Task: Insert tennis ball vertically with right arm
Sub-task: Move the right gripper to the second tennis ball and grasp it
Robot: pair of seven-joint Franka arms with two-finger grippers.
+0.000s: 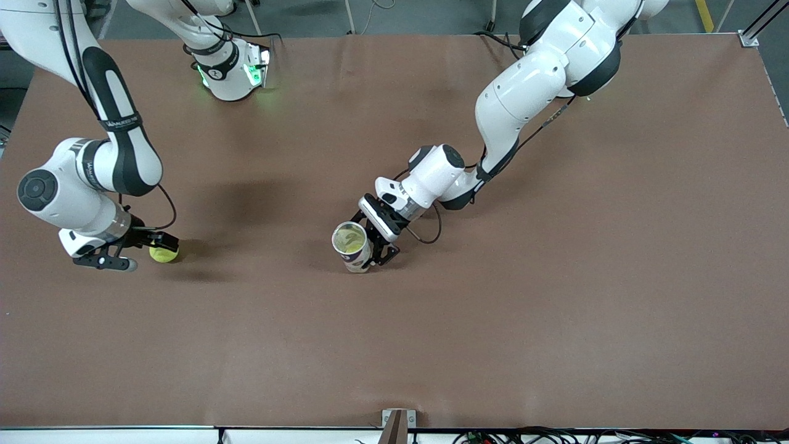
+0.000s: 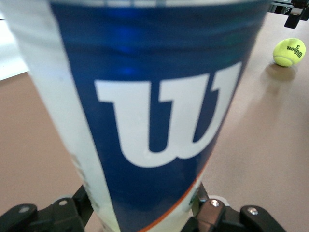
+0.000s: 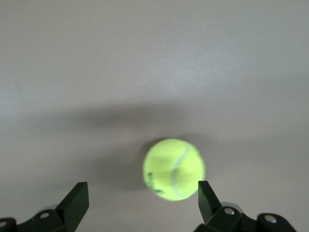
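The yellow tennis ball lies on the brown table toward the right arm's end. My right gripper is above it, open, with the ball below the fingers and nearer one fingertip. A blue and white tennis ball can stands upright mid-table, and yellow-green shows inside its open top. My left gripper is shut on the can's lower part. The can fills the left wrist view, with the gripper on either side of it. The ball shows farther off in that view.
Bare brown table spreads around both arms. The right arm's base stands at the table's edge farthest from the front camera. A small bracket sits on the edge nearest it.
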